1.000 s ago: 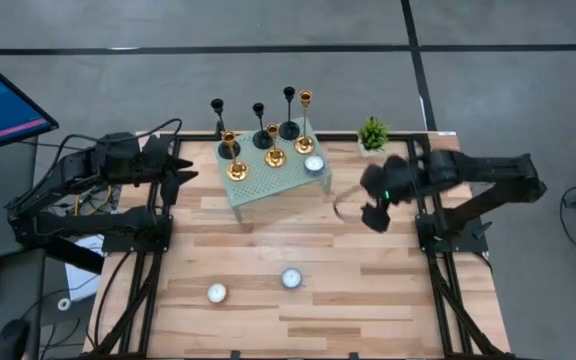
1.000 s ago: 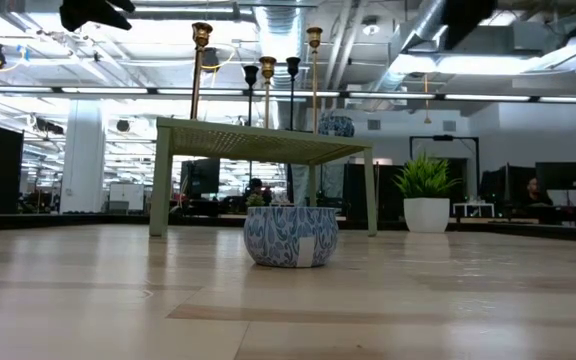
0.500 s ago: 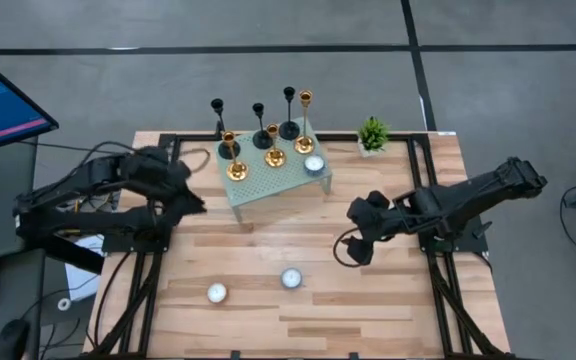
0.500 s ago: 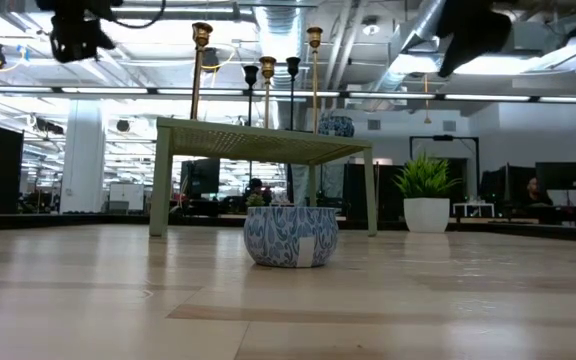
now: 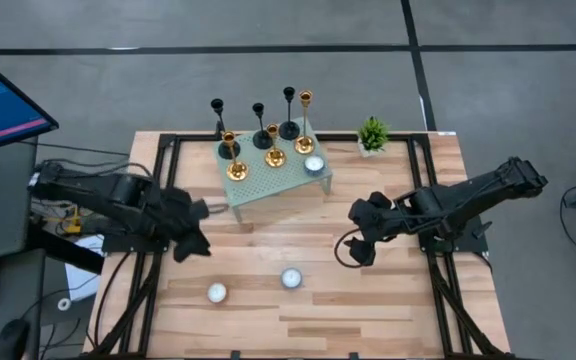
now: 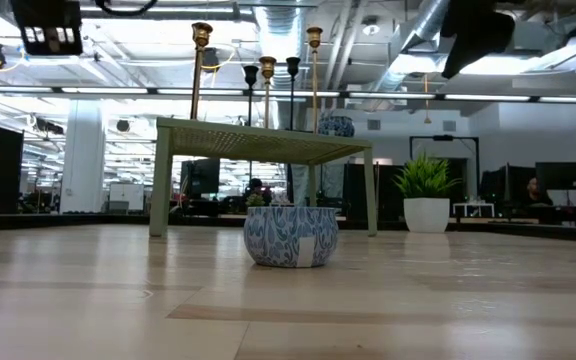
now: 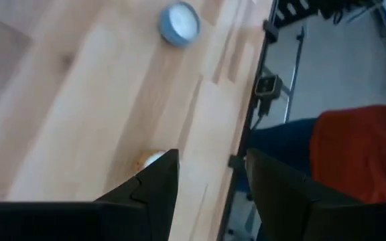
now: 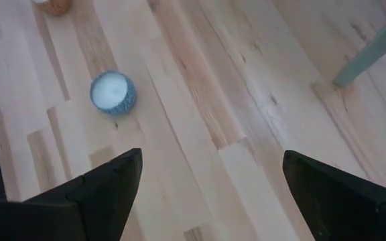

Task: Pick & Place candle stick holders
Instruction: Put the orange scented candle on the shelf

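Observation:
The candle stick holders (image 5: 268, 140) stand by their round bases on a small green perforated table (image 5: 268, 182) at the far middle. They are slim black ones (image 5: 289, 128) and shiny gold ones (image 5: 275, 158); the low view shows their stems (image 6: 200, 70) above the table top. My left gripper (image 5: 196, 232) hovers open over the wood, left of and nearer than the small table, with nothing between its fingers (image 7: 156, 184). My right gripper (image 5: 356, 248) hovers wide open on the right side, over bare wood (image 8: 206, 134).
Two tealight candles (image 5: 216, 293) (image 5: 290, 278) lie on the near part of the wooden table (image 5: 388, 310), and a third (image 5: 314, 165) sits on the small table. A potted plant (image 5: 372, 133) stands at the far right. A person in red (image 7: 360, 161) shows beyond the table edge.
My left gripper has swung from left of the small table toward the near edge and the right, sinking and turning as it came. My right gripper has come from beside the plant toward the near edge and down, then stopped. Neither has changed its opening.

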Motion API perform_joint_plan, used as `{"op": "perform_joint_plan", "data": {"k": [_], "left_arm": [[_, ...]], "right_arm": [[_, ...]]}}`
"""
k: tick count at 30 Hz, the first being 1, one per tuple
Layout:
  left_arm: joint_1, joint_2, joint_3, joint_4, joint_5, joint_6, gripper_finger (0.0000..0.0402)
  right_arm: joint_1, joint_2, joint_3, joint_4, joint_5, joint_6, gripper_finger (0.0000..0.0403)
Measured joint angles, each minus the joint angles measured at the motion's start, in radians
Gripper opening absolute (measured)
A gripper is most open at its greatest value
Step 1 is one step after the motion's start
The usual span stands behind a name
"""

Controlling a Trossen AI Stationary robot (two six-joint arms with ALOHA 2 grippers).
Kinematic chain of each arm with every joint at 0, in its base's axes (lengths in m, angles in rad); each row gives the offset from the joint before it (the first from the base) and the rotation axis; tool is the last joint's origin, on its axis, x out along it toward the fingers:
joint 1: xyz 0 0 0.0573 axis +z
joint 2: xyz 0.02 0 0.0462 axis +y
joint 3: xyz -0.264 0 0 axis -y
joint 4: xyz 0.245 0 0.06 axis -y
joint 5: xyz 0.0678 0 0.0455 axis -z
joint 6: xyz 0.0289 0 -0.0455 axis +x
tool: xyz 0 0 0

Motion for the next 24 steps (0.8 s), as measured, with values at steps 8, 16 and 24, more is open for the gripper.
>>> {"op": "perform_joint_plan", "data": {"k": [8, 16, 24], "left_arm": [[-0.226, 0.141, 0.000, 0.025, -0.139, -0.099, 0.0175], [-0.242, 0.226, 0.000, 0.031, -0.174, -0.049, 0.0213], [-0.242, 0.299, 0.000, 0.088, -0.140, 0.020, 0.0317]], "right_arm": [[0.006, 0.000, 0.000, -0.070, -0.004, -0.023, 0.0352], [0.006, 0.000, -0.001, -0.076, -0.003, -0.055, 0.0352], [0.032, 0.000, -0.024, -0.080, 0.000, -0.051, 0.0352]]}}
